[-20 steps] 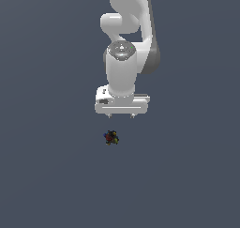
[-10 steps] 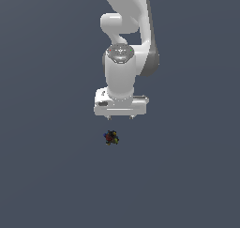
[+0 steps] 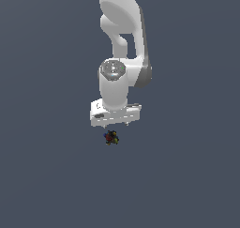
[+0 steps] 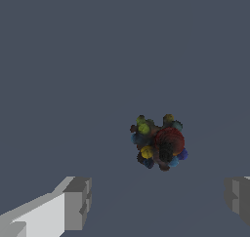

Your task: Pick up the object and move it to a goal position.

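Note:
The object [image 3: 111,138] is a tiny dark lump speckled red, green, blue and yellow, lying on the flat grey floor. My white gripper [image 3: 117,125] hangs just above it, pointing down, only slightly toward the exterior view's right of it. In the wrist view the object [image 4: 158,141] lies free on the floor, ahead of the gap between my two fingers [image 4: 75,202], which stand wide apart. The gripper [image 4: 156,199] is open and empty, and nothing touches the object.
The white arm [image 3: 122,39] rises behind the gripper to the top of the exterior view. Around it is only a plain dark grey floor [image 3: 187,175] with no other objects or edges in view.
The gripper has come down and slightly toward the exterior view's left, closing most of the gap above the object. The object has not moved.

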Tool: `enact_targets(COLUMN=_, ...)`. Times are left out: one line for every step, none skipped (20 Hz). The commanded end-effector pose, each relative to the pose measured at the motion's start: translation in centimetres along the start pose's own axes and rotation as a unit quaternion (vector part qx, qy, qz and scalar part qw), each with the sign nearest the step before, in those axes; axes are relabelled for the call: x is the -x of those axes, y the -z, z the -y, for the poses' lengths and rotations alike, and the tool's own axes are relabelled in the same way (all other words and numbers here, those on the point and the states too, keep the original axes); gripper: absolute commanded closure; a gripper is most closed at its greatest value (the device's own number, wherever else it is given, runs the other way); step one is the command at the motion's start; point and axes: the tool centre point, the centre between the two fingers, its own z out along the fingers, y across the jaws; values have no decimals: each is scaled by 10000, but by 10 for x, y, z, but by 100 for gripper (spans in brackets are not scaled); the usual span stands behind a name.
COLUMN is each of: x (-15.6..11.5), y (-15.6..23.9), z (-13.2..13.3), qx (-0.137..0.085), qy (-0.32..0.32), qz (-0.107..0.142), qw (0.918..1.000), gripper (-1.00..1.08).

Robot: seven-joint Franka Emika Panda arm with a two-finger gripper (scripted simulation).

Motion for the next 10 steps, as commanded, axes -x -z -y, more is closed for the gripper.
enact_targets(x=-2, y=-14, z=-8, qx=0, qy=233, qz=10, qw=9997, gripper=-92)
enact_targets(x=-3, y=-19, z=-10, qx=-1, qy=318, qz=12, qw=9995, gripper=-92)
enact_targets(x=-4, y=-23, z=-13, qx=-2, qy=396, qz=15, qw=9992, gripper=-92)
enact_targets(x=-4, y=-27, z=-15, qx=-3, qy=469, qz=17, qw=9989, gripper=-92)
enact_targets(x=-5, y=-31, z=-17, qx=-4, qy=536, qz=19, qw=9986, gripper=-92)
enact_targets(x=-5, y=-35, z=-19, qx=-6, qy=597, qz=20, qw=9982, gripper=-92)
enact_targets(x=-6, y=-38, z=-21, qx=-7, qy=652, qz=22, qw=9979, gripper=-92)
enact_targets(x=-6, y=-41, z=-22, qx=-8, qy=701, qz=23, qw=9975, gripper=-92)
enact_targets(x=-6, y=-44, z=-24, qx=-9, qy=744, qz=24, qw=9972, gripper=-92)
enact_targets(x=-6, y=-46, z=-25, qx=-10, qy=782, qz=25, qw=9969, gripper=-92)
